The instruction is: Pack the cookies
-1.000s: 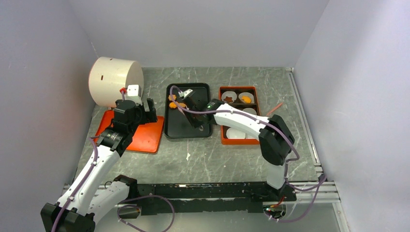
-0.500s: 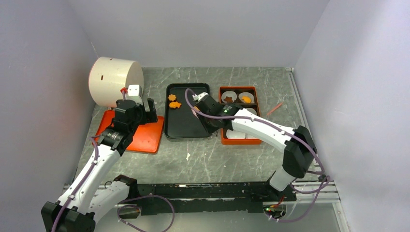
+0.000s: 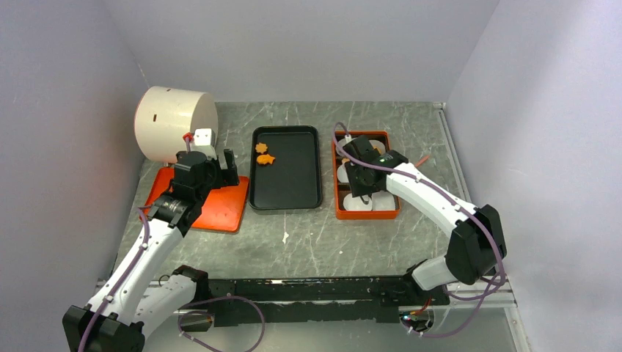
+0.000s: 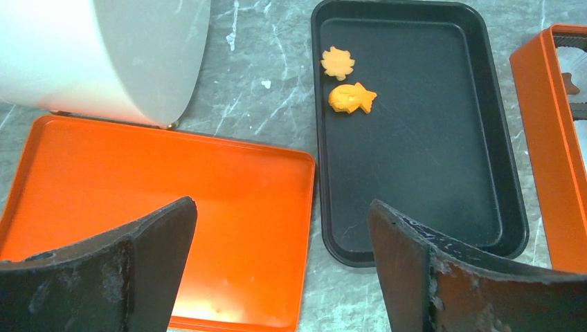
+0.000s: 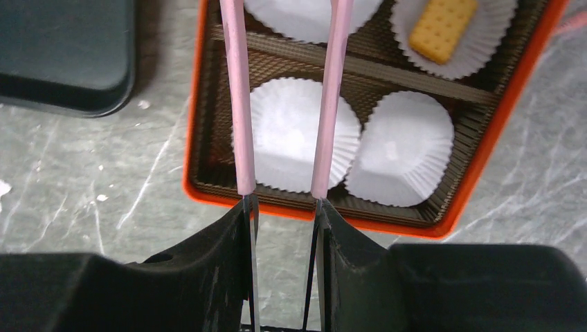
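Right arm over the orange box [image 3: 367, 214], placing step, as I judge it.
The black tray [image 4: 415, 173] holds two orange cookies [image 4: 351, 98] at its far end; a square cracker [image 5: 443, 26] sits in one paper cup [image 5: 291, 131]. My left gripper [image 4: 280, 207] hangs spread wide above the flat orange tray [image 4: 173, 194]. My right gripper [image 5: 282, 207] pinches pink tweezers [image 5: 235, 104]; their tips are hidden, so I cannot tell whether they carry a cookie. Next I'd lower into an empty cup, then fetch the tray pair.

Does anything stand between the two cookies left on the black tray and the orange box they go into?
Nothing visible does. The two cookies lie at the far end of the black tray; the orange box sits beside it with only bare table between. The right gripper, holding pink tongs, hangs over the box's near paper cups.
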